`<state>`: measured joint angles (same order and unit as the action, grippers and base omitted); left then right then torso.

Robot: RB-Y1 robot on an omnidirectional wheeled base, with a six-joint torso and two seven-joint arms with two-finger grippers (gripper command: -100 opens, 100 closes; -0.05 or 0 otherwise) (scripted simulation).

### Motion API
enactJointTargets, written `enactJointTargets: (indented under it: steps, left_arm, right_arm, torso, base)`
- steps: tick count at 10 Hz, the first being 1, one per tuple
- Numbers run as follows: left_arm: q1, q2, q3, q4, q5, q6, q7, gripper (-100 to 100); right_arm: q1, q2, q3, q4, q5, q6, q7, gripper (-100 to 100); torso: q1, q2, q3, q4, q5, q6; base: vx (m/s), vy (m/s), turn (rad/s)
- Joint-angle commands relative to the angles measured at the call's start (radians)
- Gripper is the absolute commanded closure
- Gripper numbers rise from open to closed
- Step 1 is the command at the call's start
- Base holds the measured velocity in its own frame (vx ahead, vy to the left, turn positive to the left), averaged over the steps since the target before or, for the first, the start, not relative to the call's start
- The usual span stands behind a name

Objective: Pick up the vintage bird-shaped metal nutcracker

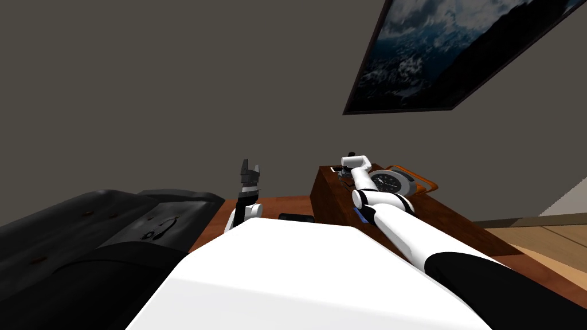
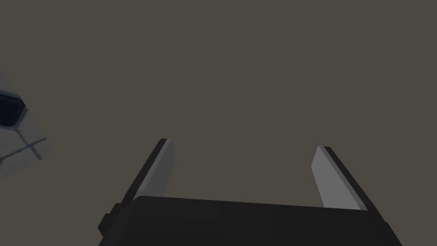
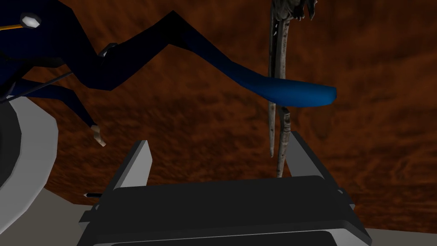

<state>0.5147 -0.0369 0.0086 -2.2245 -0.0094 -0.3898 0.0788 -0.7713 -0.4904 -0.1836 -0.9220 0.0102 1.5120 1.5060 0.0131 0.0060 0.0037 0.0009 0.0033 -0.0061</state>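
The nutcracker [image 3: 278, 112] is a thin grey metal piece lying on a red-brown wooden top [image 3: 375, 128]. Its two long handles run toward my hand and its ornate head [image 3: 294, 7] points away. My right gripper [image 3: 219, 162] is open just above the wood, and the handle ends lie close inside one finger [image 3: 304, 157]. A dark curved arm with a blue tip [image 3: 294, 92] crosses over the handles. In the head view the right gripper [image 1: 346, 168] reaches onto a wooden cabinet [image 1: 331, 200]. My left gripper [image 1: 250, 170] [image 2: 243, 147] is raised, open and empty.
A round clock [image 1: 391, 182] with a pale rim [image 3: 25, 171] stands beside my right hand, with an orange-edged object [image 1: 425, 184] behind it. A dark sofa [image 1: 86, 235] is on the left. A small dark flat item [image 1: 296, 217] lies on the lower wooden surface.
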Motion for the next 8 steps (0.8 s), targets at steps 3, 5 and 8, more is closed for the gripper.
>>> enactJointTargets:
  steps: [3,5,8]
  left_arm:
    - [0.000,0.000,0.000,0.000,0.000,0.000,0.000,0]
    - [0.000,0.000,0.000,0.000,0.000,0.000,0.000,0]
    - [0.000,0.000,0.000,0.000,0.000,0.000,0.000,0]
  right_arm:
    - [0.046,-0.047,0.070,-0.044,-0.099,0.009,-0.039,-100]
    - [0.090,-0.088,0.126,-0.089,-0.159,0.020,-0.071,-100]
    - [0.135,-0.129,0.181,-0.135,-0.241,0.031,-0.104,-100]
  torso:
    - [0.000,0.000,0.000,0.000,0.000,0.000]
    - [0.000,0.000,0.000,0.000,0.000,0.000]
    - [0.000,0.000,0.000,0.000,0.000,0.000]
  base:
    - [0.014,0.000,0.048]
    - [0.018,-0.001,0.066]
    - [0.015,-0.003,0.050]
